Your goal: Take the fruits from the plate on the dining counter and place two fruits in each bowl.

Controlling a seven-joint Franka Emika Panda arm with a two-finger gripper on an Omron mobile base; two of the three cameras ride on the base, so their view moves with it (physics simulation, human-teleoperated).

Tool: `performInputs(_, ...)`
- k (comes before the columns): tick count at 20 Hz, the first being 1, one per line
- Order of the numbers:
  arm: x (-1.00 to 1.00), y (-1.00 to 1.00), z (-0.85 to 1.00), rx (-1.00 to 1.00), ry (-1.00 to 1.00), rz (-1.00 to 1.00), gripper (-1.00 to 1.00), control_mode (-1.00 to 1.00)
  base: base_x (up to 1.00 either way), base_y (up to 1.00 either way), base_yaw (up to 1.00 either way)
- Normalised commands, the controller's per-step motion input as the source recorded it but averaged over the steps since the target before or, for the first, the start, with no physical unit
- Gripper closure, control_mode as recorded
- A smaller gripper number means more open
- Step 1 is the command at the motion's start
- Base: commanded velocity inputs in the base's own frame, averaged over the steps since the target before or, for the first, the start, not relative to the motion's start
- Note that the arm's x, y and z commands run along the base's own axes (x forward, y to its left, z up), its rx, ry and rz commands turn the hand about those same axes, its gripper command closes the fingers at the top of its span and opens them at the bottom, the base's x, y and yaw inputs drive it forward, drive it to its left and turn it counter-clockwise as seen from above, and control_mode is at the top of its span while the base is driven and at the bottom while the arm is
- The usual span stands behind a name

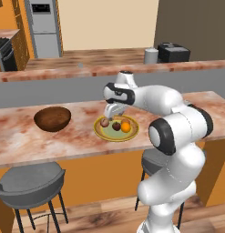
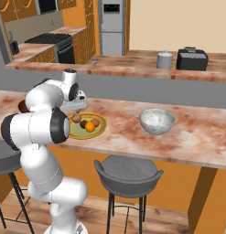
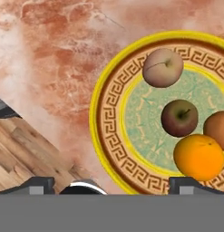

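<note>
The fruits (image 3: 179, 118) all lay on the plate (image 3: 109, 136), and our gripper (image 1: 111, 114) hovered spread and empty just above the plate's rim, presumably lining up a first pick. The wooden bowl (image 1: 52, 119) stood to one side of the plate, the stone bowl (image 2: 156, 121) to the other. One brownish fruit (image 3: 218, 130) was cut off.
</note>
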Motion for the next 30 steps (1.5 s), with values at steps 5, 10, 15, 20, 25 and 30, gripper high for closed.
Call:
performInputs(5, 0.28, 0.20, -0.30, -0.05, 0.00, -0.01, -1.00, -1.00, 0.00, 0.00, 0.00)
performInputs(10, 0.23, 0.15, -0.30, -0.06, 0.00, -0.04, -1.00, -1.00, 0.00, 0.00, 0.00)
performInputs(15, 0.29, 0.02, -0.22, -0.06, 0.00, -0.06, -1.00, -1.00, 0.00, 0.00, 0.00)
performInputs(20, 0.23, 0.00, -0.14, -0.04, 0.00, -0.06, -1.00, -1.00, 0.00, 0.00, 0.00)
performInputs(25, 0.21, 0.00, -0.14, -0.02, 0.00, -0.08, -1.00, -1.00, 0.00, 0.00, 0.00)
performInputs(30, 0.25, 0.00, -0.15, 0.00, 0.00, -0.08, -1.00, -1.00, 0.00, 0.00, 0.00)
